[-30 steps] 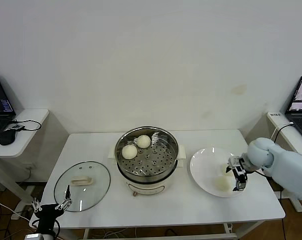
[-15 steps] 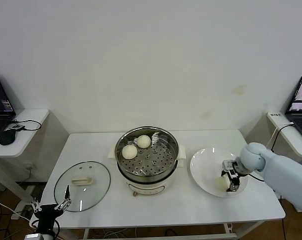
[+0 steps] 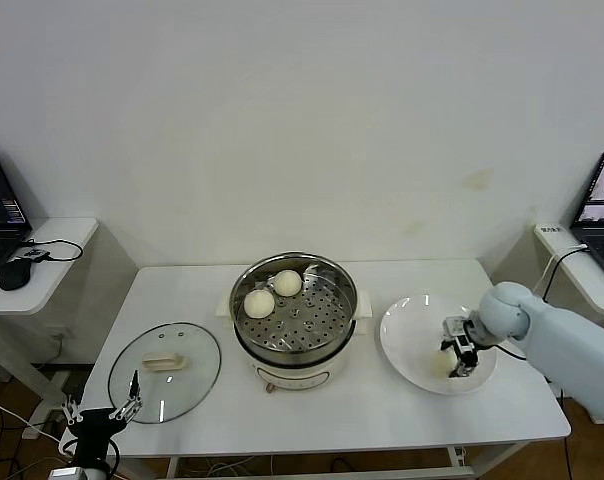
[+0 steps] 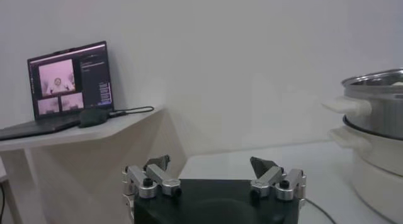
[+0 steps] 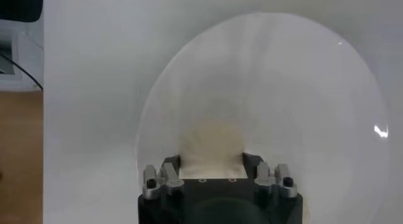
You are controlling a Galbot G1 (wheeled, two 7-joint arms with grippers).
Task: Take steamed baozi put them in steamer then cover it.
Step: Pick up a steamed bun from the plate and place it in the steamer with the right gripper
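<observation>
While the left gripper (image 3: 102,412) hangs parked above the counter's near edge, jaws wide, the right gripper (image 3: 452,362) reaches down onto the plate (image 3: 407,335), jaws clamped on a baozi (image 3: 442,363).

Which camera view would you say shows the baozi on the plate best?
The right wrist view: the baozi sits large on the plate, clamped by the right gripper. The head view shows it small and partly hidden by the gripper. The left wrist view misses it.
</observation>
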